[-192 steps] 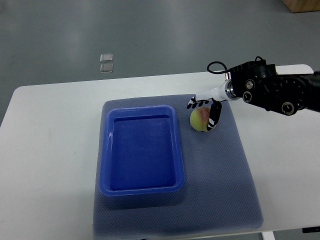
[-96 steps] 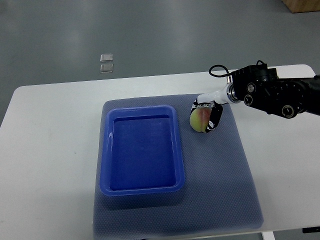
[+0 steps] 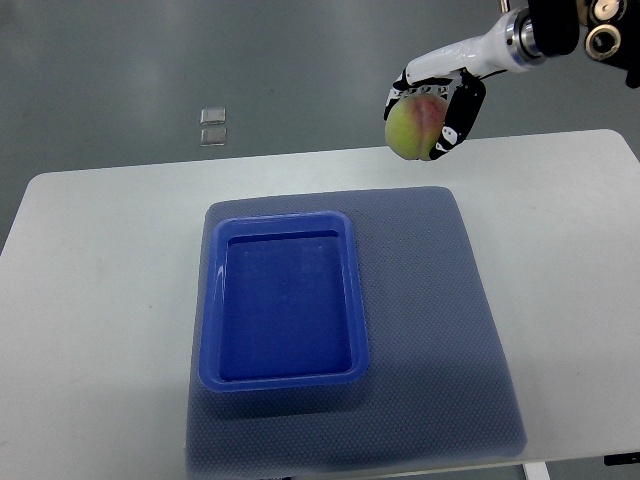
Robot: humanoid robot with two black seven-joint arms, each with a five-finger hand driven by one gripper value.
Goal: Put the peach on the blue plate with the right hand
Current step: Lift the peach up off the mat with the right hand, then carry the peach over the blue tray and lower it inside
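- Peach point(image 3: 419, 127) is now in the air, held by the right hand point(image 3: 437, 105) high toward the far right of the view; a second ago it sat on the grey mat point(image 3: 430, 330), just right of the plate's far corner.
- Right hand's fingers point(image 3: 452, 122) are wrapped around the fruit, dark fingertips showing on its right side and white ones over its top; half a second ago the same grip was closing on it at mat level.
- Arm has risen, so the peach appears over the table's point(image 3: 110, 300) far edge, with bare floor behind it; how high it hangs cannot be read from this one view.
- Blue plate point(image 3: 215, 300), really a shallow rectangular tray, lies on the left half of the mat, holding nothing, and has not shifted across the three pictures.
- Left hand is not in view.
- Two small clear squares point(image 3: 212, 125) lie on the floor beyond the table, unchanged and no part of the job.
- Judgement: the pick-up is done and the carry is beginning. The lift has taken the fruit well apart from the plate, so the next move calls for a sweep left and toward the table's near edge, then a descent over the tray's middle before letting go.
- Risk, as I read it: a round fruit let go too high may roll to a wall or bounce over the low rim.
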